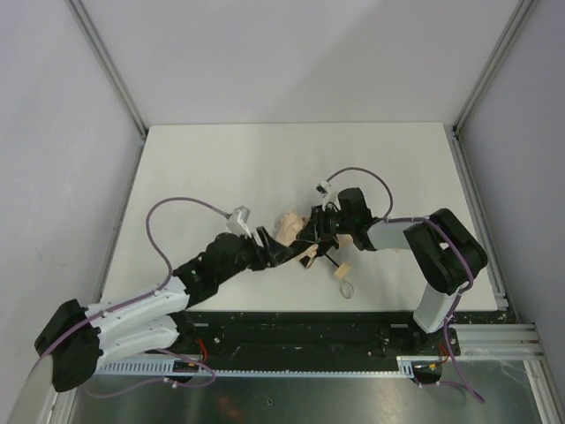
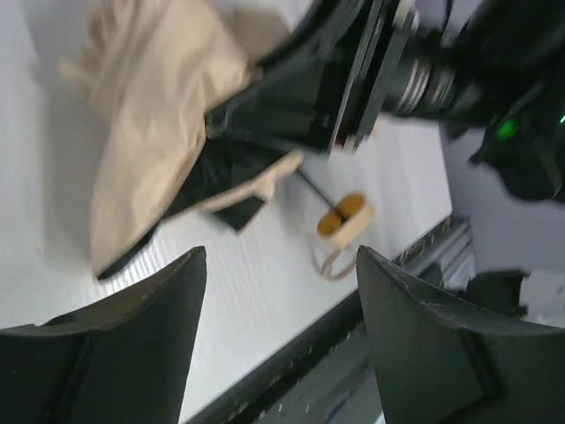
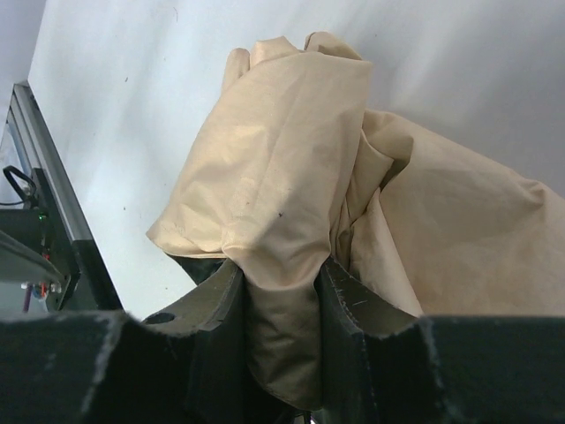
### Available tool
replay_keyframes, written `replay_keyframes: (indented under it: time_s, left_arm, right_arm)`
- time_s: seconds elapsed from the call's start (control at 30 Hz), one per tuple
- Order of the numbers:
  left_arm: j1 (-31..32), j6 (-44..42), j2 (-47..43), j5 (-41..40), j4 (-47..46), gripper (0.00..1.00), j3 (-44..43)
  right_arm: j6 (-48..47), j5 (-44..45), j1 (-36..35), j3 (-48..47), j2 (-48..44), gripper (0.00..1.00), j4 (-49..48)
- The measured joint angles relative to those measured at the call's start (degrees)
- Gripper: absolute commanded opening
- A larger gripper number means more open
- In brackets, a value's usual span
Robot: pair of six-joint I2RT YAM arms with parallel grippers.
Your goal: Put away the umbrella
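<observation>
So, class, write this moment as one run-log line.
left tool: open, empty | right tool: shut on umbrella fabric | handle: lying on table

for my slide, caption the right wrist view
right gripper pinching a fold of the beige umbrella above the white table

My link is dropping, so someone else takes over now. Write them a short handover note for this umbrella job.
Left gripper: open, nothing between its fingers, just short of the fabric.
Right gripper: shut on a fold of the umbrella.
Umbrella: mid-table between the arms, beige canopy crumpled and loose. The wooden handle and its cord loop lie on the table, toward the near edge.
Done: canopy collapsed, right grip set.
Left: gather the canopy into a tight bundle and put it away.
</observation>
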State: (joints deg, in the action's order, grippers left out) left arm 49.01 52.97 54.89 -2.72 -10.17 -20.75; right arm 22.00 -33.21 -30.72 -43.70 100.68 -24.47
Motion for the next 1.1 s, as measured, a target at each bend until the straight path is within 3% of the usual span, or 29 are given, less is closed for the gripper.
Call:
replay_keyframes:
  time_s: [0.17, 0.3, 0.43, 0.53, 0.8, 0.93, 1.1]
  left_arm:
    - [-6.73, -1.53, 2.16, 0.76, 1.27, 0.43, -5.44]
    - [-9.53, -2.99, 13.77, 3.65, -1.09, 0.30, -7.87]
    - [-9.55, -2.80, 26.86, 7.02, -4.92, 0.24, -7.89]
    - [-9.44, -1.46, 33.55, 9.33, -9.14, 0.24, -8.09]
    - [-9.03, -1.66, 35.28, 9.53, -12.07, 0.35, -11.06]
    - [-9.03, -1.99, 30.47, 9.49, -11.96, 0.46, -10.32]
    - [-9.38, -2.47, 15.50, 9.33, -10.67, 0.61, -6.16]
  right_arm:
    - [-1.18, 0.35, -0.63, -0.20, -0.11, 0.00, 0.59]
    - [-1.22, 0.39, -0.83, -0.26, -0.68, 0.00, 1.14]
    - [0.35, -1.14, -0.61, -0.24, -2.71, 0.00, 2.54]
    - [3.61, -3.91, 0.04, -0.24, -4.94, 0.00, 2.51]
    - [9.57, -8.37, 3.61, -0.24, -10.91, 0.00, 1.95]
    - [8.46, -7.93, 7.43, -0.26, -15.28, 0.00, 5.29]
    - [3.80, -4.52, 13.66, -3.04, -19.87, 0.00, 14.69]
